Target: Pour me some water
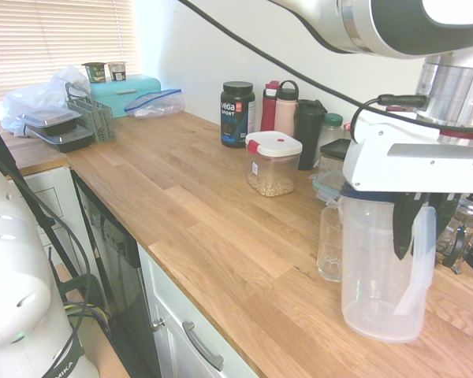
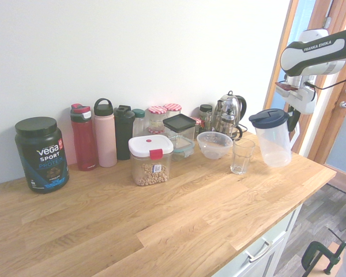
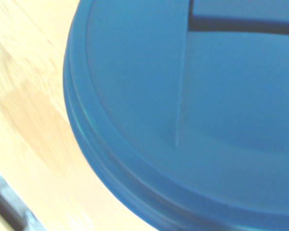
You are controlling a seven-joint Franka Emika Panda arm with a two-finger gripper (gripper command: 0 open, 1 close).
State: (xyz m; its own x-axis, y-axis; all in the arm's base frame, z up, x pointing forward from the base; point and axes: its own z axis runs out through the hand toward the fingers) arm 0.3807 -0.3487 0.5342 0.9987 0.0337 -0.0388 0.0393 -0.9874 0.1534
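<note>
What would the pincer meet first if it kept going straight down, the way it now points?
The pincer is shut on the handle of the pitcher and points straight down. Below it lies only the wooden countertop, which it would probably meet first, though the pitcher's base might touch before it.

Clear blue-lidded pitcher [image 2: 272, 140] tilted beside empty glass [image 2: 241, 156]

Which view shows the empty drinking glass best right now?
The second exterior view: the glass stands whole and unobstructed beside the pitcher. The first exterior view shows it partly behind the pitcher; the wrist view shows only the pitcher's blue lid.
</note>
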